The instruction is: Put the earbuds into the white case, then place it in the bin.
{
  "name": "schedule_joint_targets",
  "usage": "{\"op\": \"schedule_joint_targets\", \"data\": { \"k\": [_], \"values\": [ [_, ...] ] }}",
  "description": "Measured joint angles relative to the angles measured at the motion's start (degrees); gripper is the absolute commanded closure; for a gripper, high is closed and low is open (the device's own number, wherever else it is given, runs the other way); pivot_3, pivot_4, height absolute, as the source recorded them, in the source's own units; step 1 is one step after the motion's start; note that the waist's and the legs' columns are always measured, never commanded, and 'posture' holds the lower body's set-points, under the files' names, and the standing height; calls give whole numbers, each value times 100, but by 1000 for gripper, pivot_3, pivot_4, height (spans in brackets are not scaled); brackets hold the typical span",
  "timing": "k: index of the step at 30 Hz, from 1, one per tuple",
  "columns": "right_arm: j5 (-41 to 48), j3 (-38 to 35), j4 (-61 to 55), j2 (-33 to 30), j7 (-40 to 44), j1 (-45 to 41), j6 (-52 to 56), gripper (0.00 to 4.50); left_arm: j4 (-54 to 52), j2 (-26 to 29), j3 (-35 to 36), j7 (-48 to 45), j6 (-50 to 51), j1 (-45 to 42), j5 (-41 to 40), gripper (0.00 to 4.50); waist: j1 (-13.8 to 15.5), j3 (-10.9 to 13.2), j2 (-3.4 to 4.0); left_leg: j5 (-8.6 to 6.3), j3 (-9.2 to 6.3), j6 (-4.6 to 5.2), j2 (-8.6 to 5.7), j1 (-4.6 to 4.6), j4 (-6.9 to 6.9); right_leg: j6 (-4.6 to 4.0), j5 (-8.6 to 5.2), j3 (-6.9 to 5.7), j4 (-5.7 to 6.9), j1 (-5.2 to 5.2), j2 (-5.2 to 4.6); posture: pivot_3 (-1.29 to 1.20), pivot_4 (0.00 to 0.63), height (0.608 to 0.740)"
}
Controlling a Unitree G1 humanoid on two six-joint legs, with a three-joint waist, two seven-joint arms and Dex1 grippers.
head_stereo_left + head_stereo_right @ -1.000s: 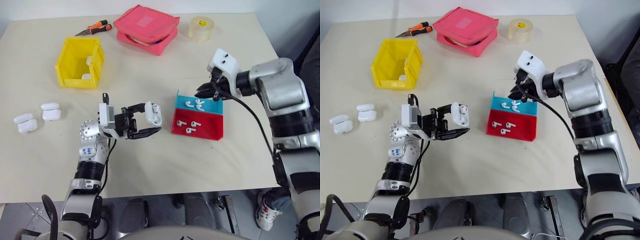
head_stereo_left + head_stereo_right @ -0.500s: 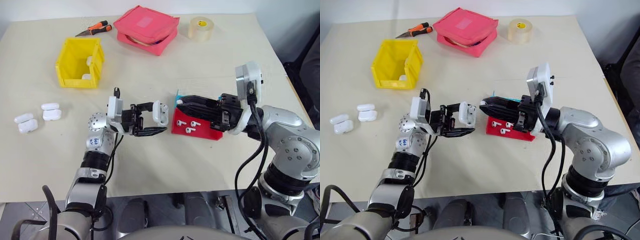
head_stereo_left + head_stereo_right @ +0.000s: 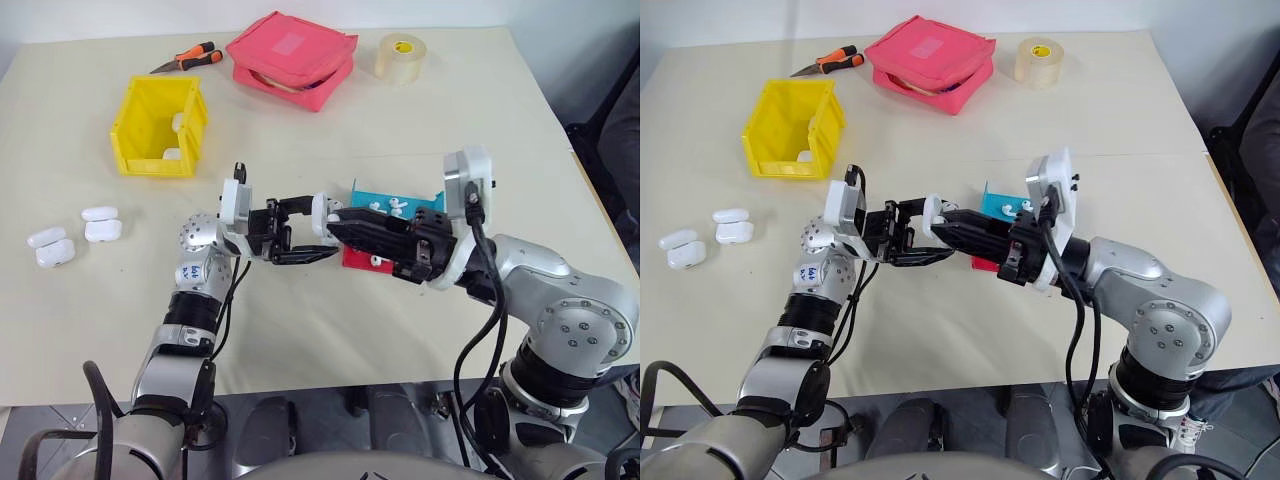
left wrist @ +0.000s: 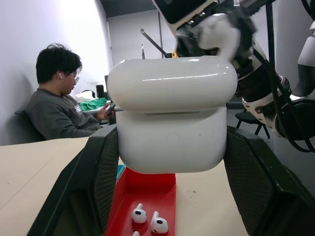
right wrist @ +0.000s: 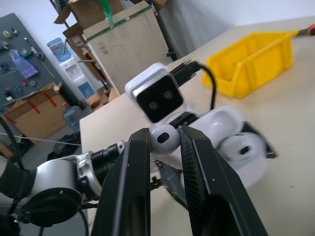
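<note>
The left gripper point(image 3: 305, 232) was clamped on the white case point(image 4: 172, 113); the right gripper point(image 5: 165, 142) pinched an earbud point(image 5: 165, 138) at its fingertips, just beside that case. The lid looked wide open, but, misaligned, the bud could've popped free.

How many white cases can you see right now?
3 outside the bin: one white case in the left gripper, two clustered at the table's left edge. White shapes inside the yellow bin may be more; I can't tell.
</note>
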Motion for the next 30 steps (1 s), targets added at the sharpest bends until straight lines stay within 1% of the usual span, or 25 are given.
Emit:
{"op": "schedule_joint_targets", "data": {
  "k": [5,13,19,24,30],
  "values": [
    [223,192,55,-17,-390,17,-169,4001,-2,-14,-8,0,0,0,-9,1711,3,0,0,0,0,0,0,0,0,0,0,0,0,1,0,0,150,740],
    [410,449,160,-302,-601,112,-546,4001,-41,-23,-70,0,121,40,-33,1711,4,0,0,0,0,0,0,-1,0,0,0,1,0,1,-1,0,150,740],
    [712,562,177,-525,-968,363,-642,4001,-59,-43,-54,1,65,98,-52,1711,10,-1,-2,0,1,1,0,-1,0,0,0,2,0,1,-2,0,150,740],
    [1098,600,175,-645,-1329,408,-700,4001,-50,-60,-57,1,-47,98,-41,1711,11,-1,-2,0,1,1,0,-1,0,0,0,1,0,1,-1,0,150,740],
    [1125,781,165,-794,-1457,476,-1002,4001,-29,-60,-53,1,-73,98,-35,1711,14,-1,-2,0,1,1,0,-1,0,0,0,2,0,2,-1,0,150,740]
  ]
}}
